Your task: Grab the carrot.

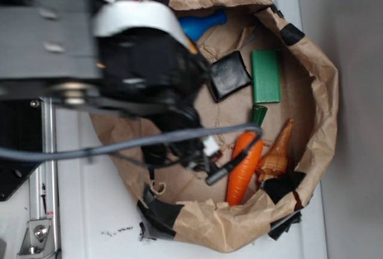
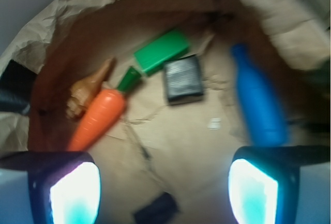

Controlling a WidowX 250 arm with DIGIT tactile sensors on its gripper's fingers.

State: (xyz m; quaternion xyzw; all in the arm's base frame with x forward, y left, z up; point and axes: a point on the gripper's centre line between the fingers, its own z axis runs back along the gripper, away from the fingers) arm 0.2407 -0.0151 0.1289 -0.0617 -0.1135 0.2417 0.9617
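The carrot [image 1: 244,166] is glossy orange with a dark green stem and lies on the floor of a brown paper bag [image 1: 317,61], at its right front. In the wrist view the carrot [image 2: 98,118] lies left of centre, its tip by my left finger. My gripper [image 2: 164,190] hangs above the bag floor, jaws wide apart, with nothing between them. In the exterior view the arm [image 1: 143,67] covers the bag's left half and hides the fingers.
A tan seashell [image 1: 278,151] lies against the carrot's right side. A green block [image 1: 266,75], a black square box [image 1: 230,75] and a blue bottle [image 1: 202,24] also lie in the bag. Grey cables [image 1: 149,142] cross above the bag floor. The bag walls stand high all round.
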